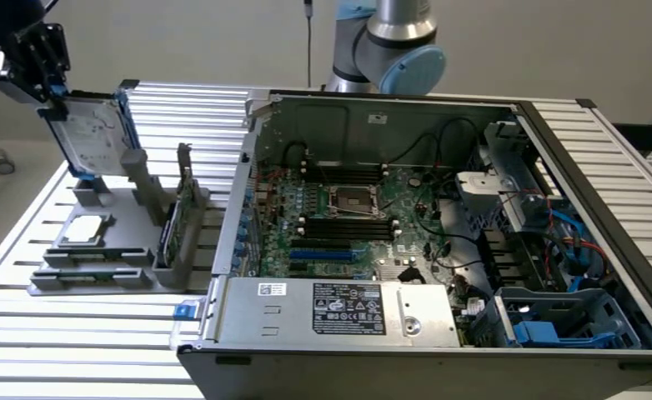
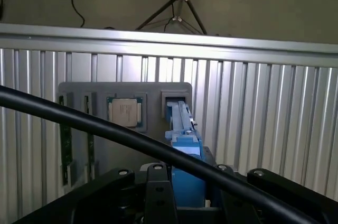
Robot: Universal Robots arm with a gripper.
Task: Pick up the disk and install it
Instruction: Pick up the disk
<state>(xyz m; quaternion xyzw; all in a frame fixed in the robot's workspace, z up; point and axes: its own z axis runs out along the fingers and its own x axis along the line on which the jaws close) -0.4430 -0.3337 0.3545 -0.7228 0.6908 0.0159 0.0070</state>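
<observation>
The disk, a silver-grey drive with a white label in a blue carrier, stands upright at the exterior view's far left. My gripper is shut on its upper edge. Its lower end sits right at the upright slot of the grey holder; I cannot tell whether it is still seated there. In the wrist view, the blue carrier edge of the disk runs out from between my black fingers toward the holder's slot.
The open computer case fills the exterior view's middle and right, with motherboard, power supply and blue drive bay. The holder also carries a square silver chip and green cards. A black cable crosses the wrist view.
</observation>
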